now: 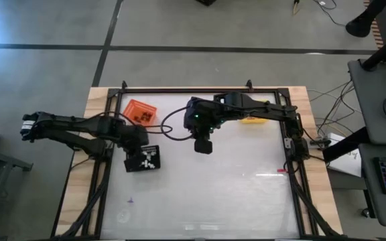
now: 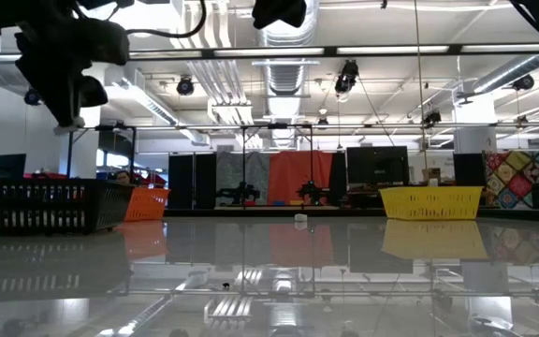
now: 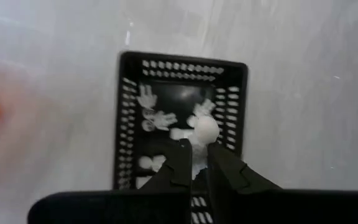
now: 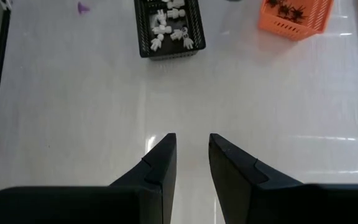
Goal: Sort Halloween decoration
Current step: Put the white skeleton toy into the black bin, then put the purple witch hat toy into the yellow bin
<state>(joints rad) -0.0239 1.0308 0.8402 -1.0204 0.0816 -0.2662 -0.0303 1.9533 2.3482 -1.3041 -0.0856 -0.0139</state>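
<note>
A black tray holding several white trinkets lies at the table's left. My left gripper hangs right over it, shut on one white trinket. An orange tray with dark trinkets stands behind it, and a yellow tray lies at the back, partly under my right arm. My right gripper hovers open above the bare table middle, with nothing between its fingers. A purple trinket lies loose at the near left. My left gripper pinches the white trinket's lower end between its two fingertips, coming from above and pointing steeply down. The trinket sticks out past the fingertips, lifted clear above the black tray's inside.
A small pink thing lies near the table's right edge. A black frame runs along the table's edges. The glossy table top between the trays and the near edge is mostly bare.
</note>
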